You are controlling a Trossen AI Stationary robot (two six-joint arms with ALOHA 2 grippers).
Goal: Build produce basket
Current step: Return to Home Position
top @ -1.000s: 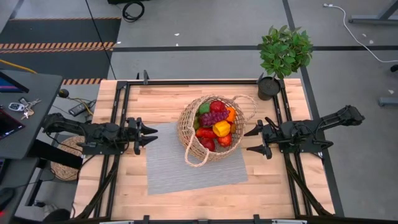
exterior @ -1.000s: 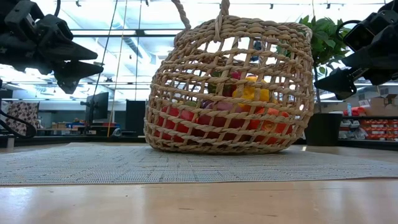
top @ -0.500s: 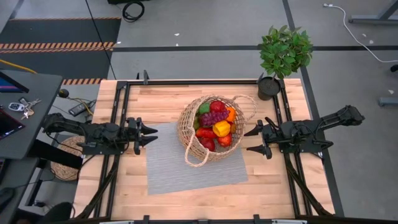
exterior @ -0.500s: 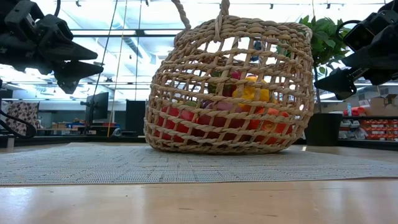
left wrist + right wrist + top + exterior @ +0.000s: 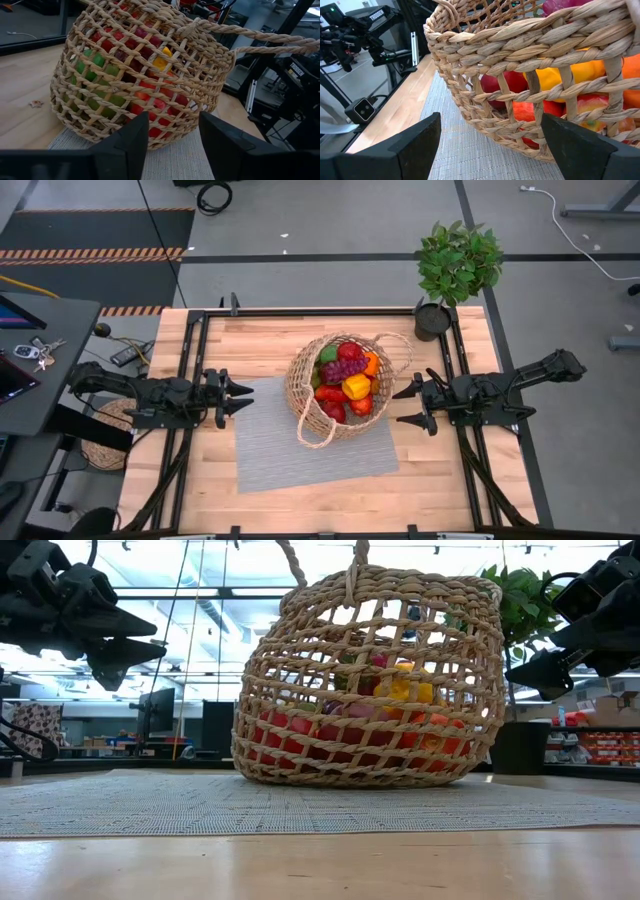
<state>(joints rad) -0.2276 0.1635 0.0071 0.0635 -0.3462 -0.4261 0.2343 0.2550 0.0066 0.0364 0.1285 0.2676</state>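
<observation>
Item: basket (image 5: 296, 394) holding produce (image 5: 346, 385), on mat (image 5: 300, 452); between left gripper (image 5: 246, 398) and right gripper (image 5: 397, 408), both spread, empty, clear of it.

The basket (image 5: 296, 388), round, tan, open-weave wicker with two thin loop handles, stands on its base on the grey mat (image 5: 290, 455) at mid-counter (image 5: 260, 340). The produce (image 5: 335, 395) is heaped inside: purple grapes (image 5: 343, 367) on top, a yellow pepper (image 5: 356, 387), a green piece (image 5: 328, 354), red pieces beneath.
</observation>
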